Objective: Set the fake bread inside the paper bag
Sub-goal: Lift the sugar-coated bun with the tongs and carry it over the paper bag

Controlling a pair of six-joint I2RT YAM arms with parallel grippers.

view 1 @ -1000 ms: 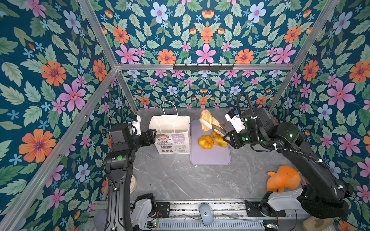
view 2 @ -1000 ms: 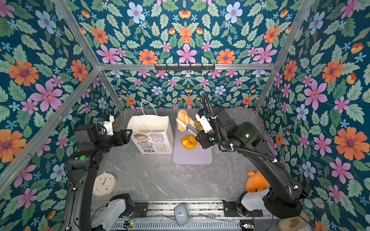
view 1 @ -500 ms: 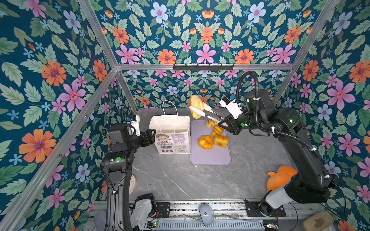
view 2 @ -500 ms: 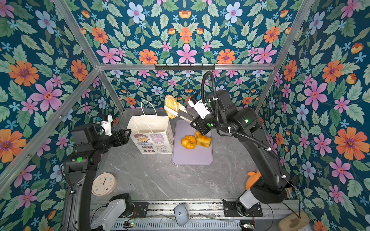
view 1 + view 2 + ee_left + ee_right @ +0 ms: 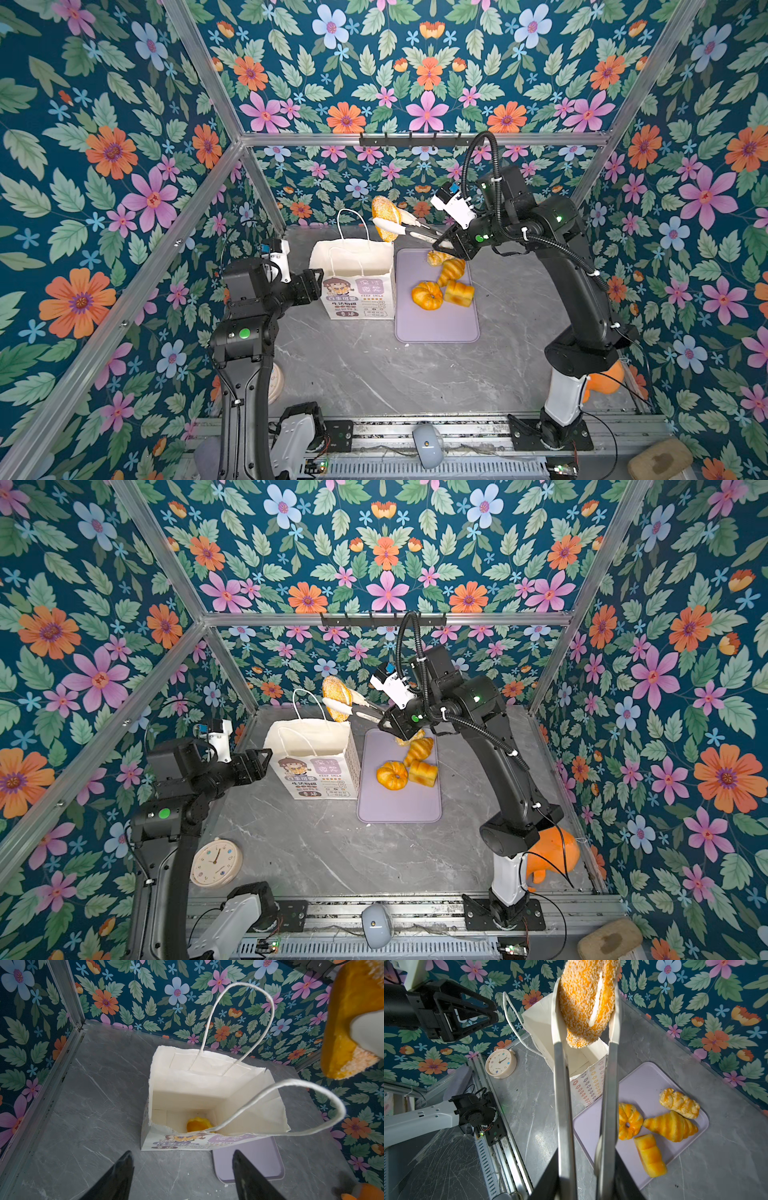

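My right gripper (image 5: 451,245) (image 5: 585,1167) is shut on a pair of white-tipped metal tongs (image 5: 411,230) (image 5: 562,1084). The tongs pinch a crumbed oval fake bread roll (image 5: 385,218) (image 5: 336,698) (image 5: 586,1001), held in the air over the right rim of the open paper bag (image 5: 357,270) (image 5: 207,1076). One orange bread (image 5: 198,1125) lies at the bag's bottom. A pumpkin bun (image 5: 427,294), block loaf (image 5: 458,293), croissant (image 5: 451,268) and braided pastry (image 5: 679,1103) lie on the lilac tray (image 5: 436,328). My left gripper (image 5: 313,282) (image 5: 182,1155) stands open beside the bag's left side, holding nothing.
A round cream clock (image 5: 216,862) lies on the grey table at the front left by the left arm's base. An orange plush lump (image 5: 552,854) sits at the front right behind the right arm's base. Floral walls close in three sides.
The right arm has lifted the tongs with the crumbed roll off the tray and swung them up and left, to above the bag's right rim. The left arm has stayed put.
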